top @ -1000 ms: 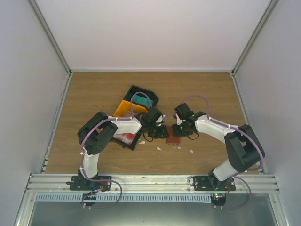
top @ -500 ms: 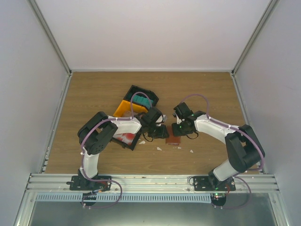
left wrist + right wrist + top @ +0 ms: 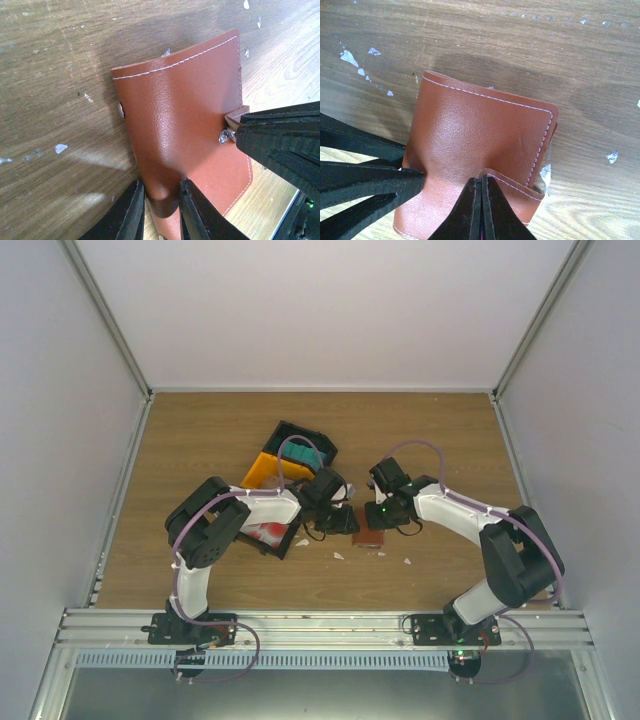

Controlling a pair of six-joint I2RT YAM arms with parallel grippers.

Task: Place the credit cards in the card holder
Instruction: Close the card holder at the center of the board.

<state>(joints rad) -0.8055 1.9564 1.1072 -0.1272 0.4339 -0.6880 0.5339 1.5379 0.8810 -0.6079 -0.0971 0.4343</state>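
One card holder (image 3: 185,125), left pincer (image 3: 161,189) clamping its edge, right pincer (image 3: 481,179) closed on its tab

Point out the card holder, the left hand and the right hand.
card holder (image 3: 185,115): left wrist view, middle of its brown outer face.
left hand (image 3: 161,184): left wrist view, between its fingertips at the holder's edge.
right hand (image 3: 481,182): right wrist view, where its closed fingertips meet.

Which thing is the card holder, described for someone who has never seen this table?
On the wooden table, look near the middle, just right of the black bin and yellow bin. The card holder sits there. It alone is folded reddish-brown leather with white stitching and a snap strap.
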